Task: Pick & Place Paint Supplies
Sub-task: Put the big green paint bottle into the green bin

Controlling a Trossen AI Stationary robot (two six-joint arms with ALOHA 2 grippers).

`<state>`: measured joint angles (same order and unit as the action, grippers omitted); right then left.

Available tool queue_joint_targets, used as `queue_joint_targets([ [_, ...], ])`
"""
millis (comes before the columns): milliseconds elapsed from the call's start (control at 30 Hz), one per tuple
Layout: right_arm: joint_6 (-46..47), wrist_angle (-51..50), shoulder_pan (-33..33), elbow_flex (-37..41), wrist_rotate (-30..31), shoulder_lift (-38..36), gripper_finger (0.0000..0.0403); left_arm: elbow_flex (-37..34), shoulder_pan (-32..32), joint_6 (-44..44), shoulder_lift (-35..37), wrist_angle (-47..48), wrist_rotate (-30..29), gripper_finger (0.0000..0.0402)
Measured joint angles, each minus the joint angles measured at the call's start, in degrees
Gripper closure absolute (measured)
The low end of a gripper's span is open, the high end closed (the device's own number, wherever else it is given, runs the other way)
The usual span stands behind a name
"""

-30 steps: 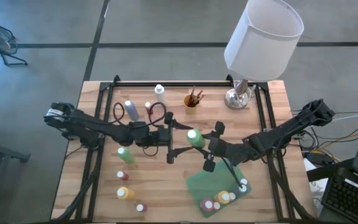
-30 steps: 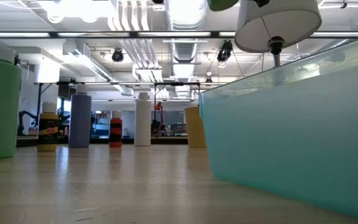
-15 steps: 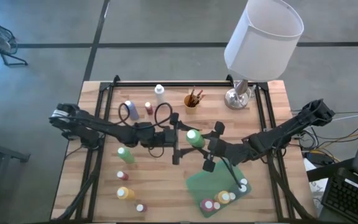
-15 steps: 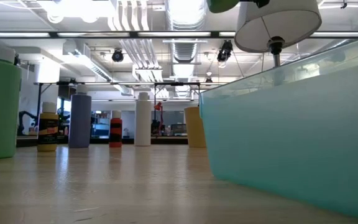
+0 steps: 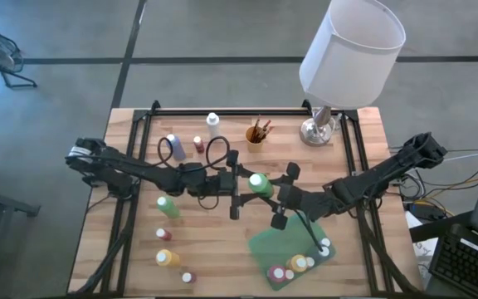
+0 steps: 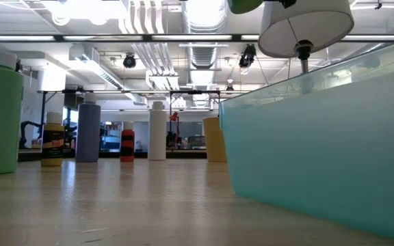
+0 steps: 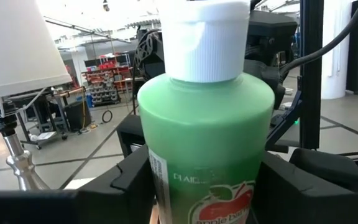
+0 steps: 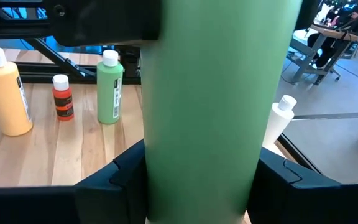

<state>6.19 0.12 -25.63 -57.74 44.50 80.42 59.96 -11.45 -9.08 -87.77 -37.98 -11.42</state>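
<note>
A green paint bottle [image 5: 260,184] with a white cap stands upright in the air over the table's middle, between my two grippers. My left gripper [image 5: 244,188] reaches it from the table's left and my right gripper [image 5: 274,193] from the right. Both are shut on it. The left wrist view shows the bottle [image 7: 205,124] with its cap up. The right wrist view shows only its body [image 8: 210,106]. More bottles stand on the table's left part: green [image 5: 167,206], red [image 5: 163,234] and yellow [image 5: 166,257]. A cup of brushes [image 5: 257,133] stands at the back. My left gripper pinches the bottle's body below the shoulder [image 7: 160,180] between its two fingers, level, from the table's left. The bottle stands upright, cap up. My right gripper pinches the body's two sides [image 8: 160,168] between its two fingers, level, from the table's right, opposite the left gripper.
A green bin [image 5: 293,245] with several bottles in it lies at the near right; its wall [image 6: 320,143] fills the low view's right. A white-shaded lamp [image 5: 351,50] stands at the far right on its silver base [image 5: 318,129]. Blue-grey [image 5: 175,145], red [image 5: 198,145] and white [image 5: 213,122] bottles stand at the back left.
My left gripper has gone toward the table's right, up to the green bottle that my right gripper holds, and has then kept still. The bottle has stayed in place.
</note>
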Motion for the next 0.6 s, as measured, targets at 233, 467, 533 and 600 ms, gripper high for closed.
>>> queue_joint_targets([
  [233, -0.20, 0.02, 0.00, 0.00, -0.03, 0.00, 0.0172, 0.00, -0.01, 0.07, 0.00, 0.02, 0.00, 0.0187],
  [467, 1.50, -1.68, -0.73, -0.05, -4.21, -2.66, 0.0123, -0.20, -0.01, 0.12, 0.00, 1.97, 0.07, 0.0187],
  [533, 2.81, -4.01, -1.15, -0.09, -4.44, -4.41, 0.0113, -0.20, -0.01, 0.11, 0.00, 2.49, 0.11, 0.0188],
  [600, 4.56, -6.76, -1.53, -0.09, -4.53, -6.37, 0.0105, -0.20, -0.01, 0.11, 0.01, 4.03, 0.03, 0.0188],
])
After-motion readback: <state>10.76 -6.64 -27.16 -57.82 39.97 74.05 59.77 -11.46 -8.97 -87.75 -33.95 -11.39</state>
